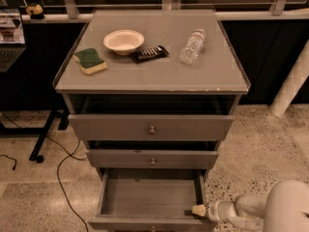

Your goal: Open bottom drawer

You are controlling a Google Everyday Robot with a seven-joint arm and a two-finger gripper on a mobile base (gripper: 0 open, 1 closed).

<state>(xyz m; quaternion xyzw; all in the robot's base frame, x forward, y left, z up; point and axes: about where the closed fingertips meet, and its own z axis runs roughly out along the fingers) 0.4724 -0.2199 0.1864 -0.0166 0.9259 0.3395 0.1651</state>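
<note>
The bottom drawer point(149, 197) is far out. The claw point(198, 210) sits at its right front corner, probably to pull that edge; clenched or released, I cannot tell.

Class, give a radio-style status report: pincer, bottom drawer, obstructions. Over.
Pincer at bottom drawer's front right corner. Drawer pulled well out. Floor cable left, apart from it.
</note>
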